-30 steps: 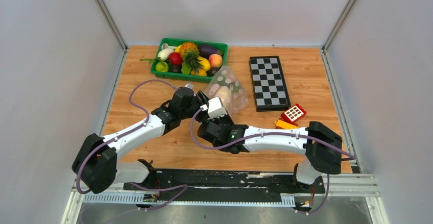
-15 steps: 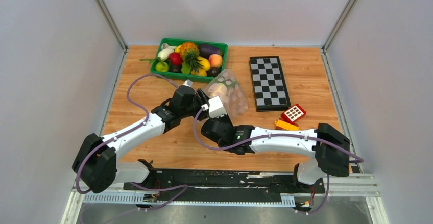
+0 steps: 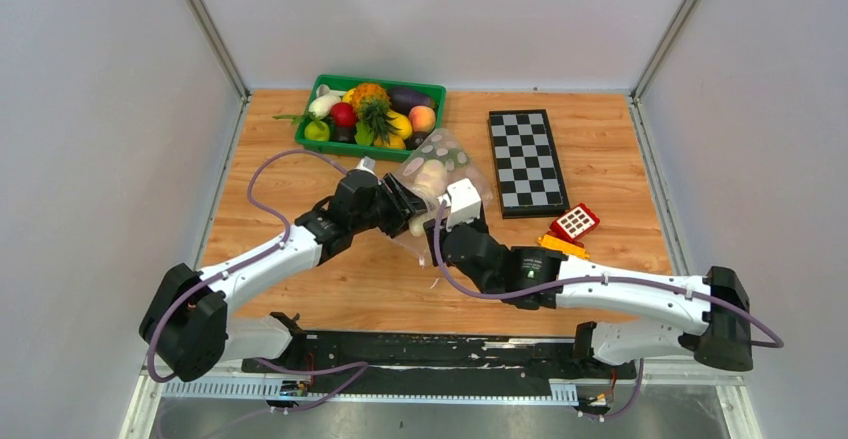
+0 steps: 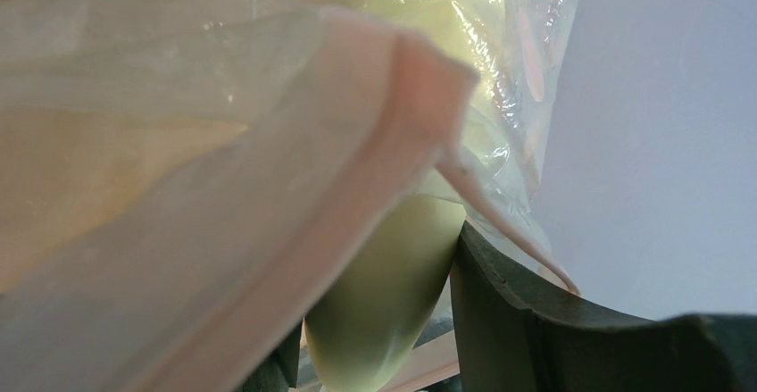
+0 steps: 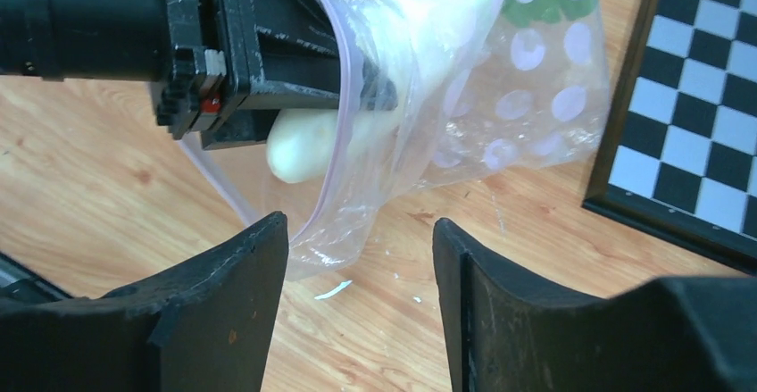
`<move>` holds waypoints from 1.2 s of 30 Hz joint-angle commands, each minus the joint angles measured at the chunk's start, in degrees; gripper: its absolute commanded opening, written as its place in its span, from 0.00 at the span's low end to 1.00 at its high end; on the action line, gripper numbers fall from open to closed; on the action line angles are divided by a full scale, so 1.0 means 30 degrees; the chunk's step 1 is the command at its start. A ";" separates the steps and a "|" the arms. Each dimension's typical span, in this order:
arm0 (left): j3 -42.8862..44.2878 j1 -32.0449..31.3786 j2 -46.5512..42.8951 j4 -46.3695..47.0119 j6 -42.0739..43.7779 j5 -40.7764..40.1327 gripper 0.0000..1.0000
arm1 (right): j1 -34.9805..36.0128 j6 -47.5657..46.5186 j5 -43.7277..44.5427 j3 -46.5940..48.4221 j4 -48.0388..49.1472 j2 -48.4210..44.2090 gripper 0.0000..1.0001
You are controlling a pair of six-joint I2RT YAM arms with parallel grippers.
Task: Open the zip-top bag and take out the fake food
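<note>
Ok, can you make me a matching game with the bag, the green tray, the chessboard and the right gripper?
1 zip-top bag
2 green tray
3 chessboard
4 right gripper

A jaws wide apart
B holds a pineapple
C lying flat on the table
D has the left gripper reaching in

Pairs: 1-D, 2-B, 3-C, 4-A

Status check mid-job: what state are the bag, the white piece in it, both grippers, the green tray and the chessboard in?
zip-top bag: near end lifted, mouth parted.
white radish: inside the bag, tip at the mouth.
left gripper: in the bag's mouth, closed around the white radish.
right gripper: open, fingers either side of the bag's lower edge, not gripping.
green tray: full of toy produce.
chessboard: lying flat, no pieces on it.
</note>
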 commanded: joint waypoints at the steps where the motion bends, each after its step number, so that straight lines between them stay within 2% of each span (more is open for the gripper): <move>1: -0.0287 0.0076 -0.0728 0.2129 -0.1256 0.0586 0.00 | 0.0006 0.0760 -0.1647 -0.1275 0.1825 -0.0487 0.62; 7: -0.0976 0.0077 -0.1079 0.3180 -0.2401 0.0705 0.00 | 0.0011 0.3261 -0.1865 -0.1843 0.2712 0.0878 0.62; 15: -0.2103 0.0072 -0.1904 0.4541 -0.3891 0.0487 0.00 | -0.0034 0.4559 0.0692 -0.2686 0.2872 0.2770 0.57; 20: -0.1942 0.0073 -0.1661 0.4954 -0.4142 0.1975 0.00 | -0.0535 0.5817 0.2551 -0.2927 0.1353 0.3170 0.55; 22: -0.1638 0.0074 -0.1629 0.3841 -0.3446 0.2484 0.00 | -0.0915 0.5797 0.2680 -0.3100 0.1107 0.2818 0.54; 30: -0.0709 0.0076 -0.2098 -0.2460 0.2316 0.3258 0.00 | -0.2231 0.4055 0.2243 -0.4078 0.1566 0.0018 0.49; 36: -0.0179 -0.0023 -0.2574 -0.5380 0.6331 0.4468 0.00 | -0.2442 0.3073 0.1386 -0.3739 0.1120 -0.1204 0.48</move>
